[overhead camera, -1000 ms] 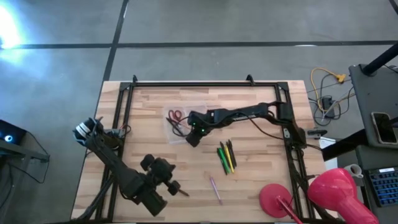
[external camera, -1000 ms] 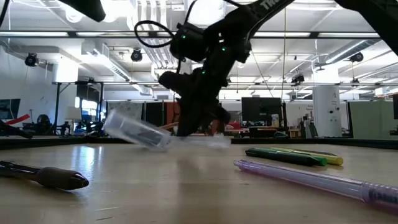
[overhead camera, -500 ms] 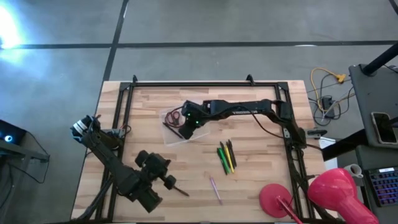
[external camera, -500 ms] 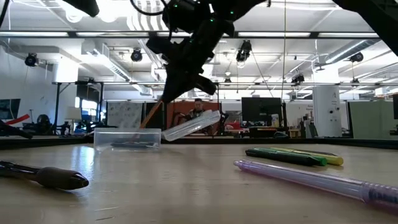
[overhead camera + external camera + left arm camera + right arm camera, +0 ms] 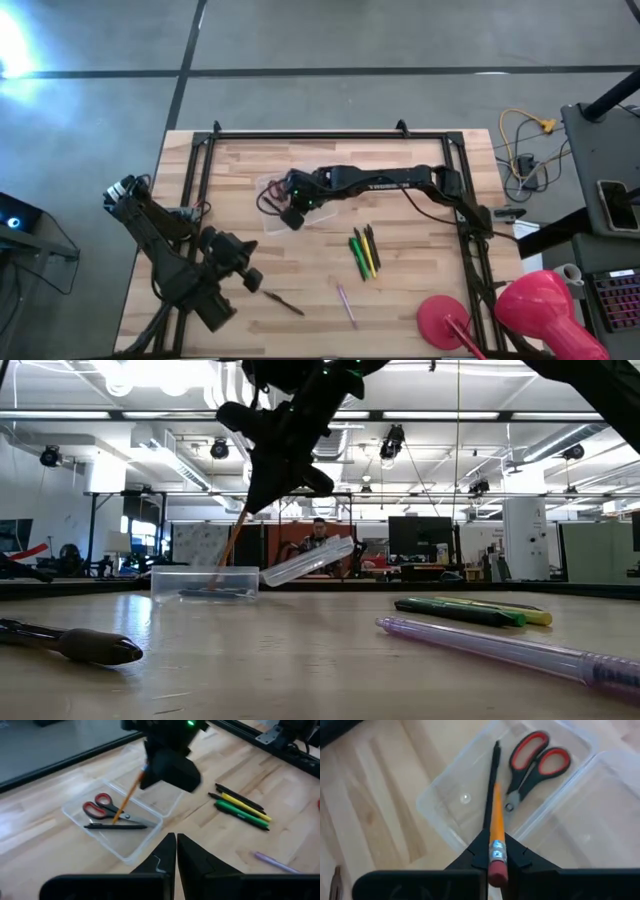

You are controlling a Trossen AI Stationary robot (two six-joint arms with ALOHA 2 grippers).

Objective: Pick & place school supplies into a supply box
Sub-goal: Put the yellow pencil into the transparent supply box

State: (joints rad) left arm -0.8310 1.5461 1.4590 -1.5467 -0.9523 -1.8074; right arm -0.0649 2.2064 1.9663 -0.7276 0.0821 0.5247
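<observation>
The wooden slatted table (image 5: 400, 290) carries everything here; my left arm waits near its left front corner, my left gripper (image 5: 176, 851) closed on nothing. The small clear shallow plastic box (image 5: 131, 849) lies open at mid-table, its clear lid (image 5: 308, 561) propped slanting at its side, and already holds the red-handled scissors (image 5: 102, 808) and a thin black pen (image 5: 117, 826). My right gripper (image 5: 495, 851) hangs above the box with its fingers (image 5: 516, 856) clamped on a thin orange pencil (image 5: 495, 817) with a pink eraser end, gripped near the eraser, the tip slanting down among the box's contents. Risks, as I judge them: the pencil is tilted, so on release it may topple over the low box wall and roll off across the table; pressing lower could jam the tip on the scissors and slide the light box or snag the lid. The green, yellow and black pens (image 5: 364, 254) and the purple pen (image 5: 346, 303) lie well apart from the box, not yet collected. A dark brown pencil-like stick (image 5: 284, 301) lies near my left arm.
</observation>
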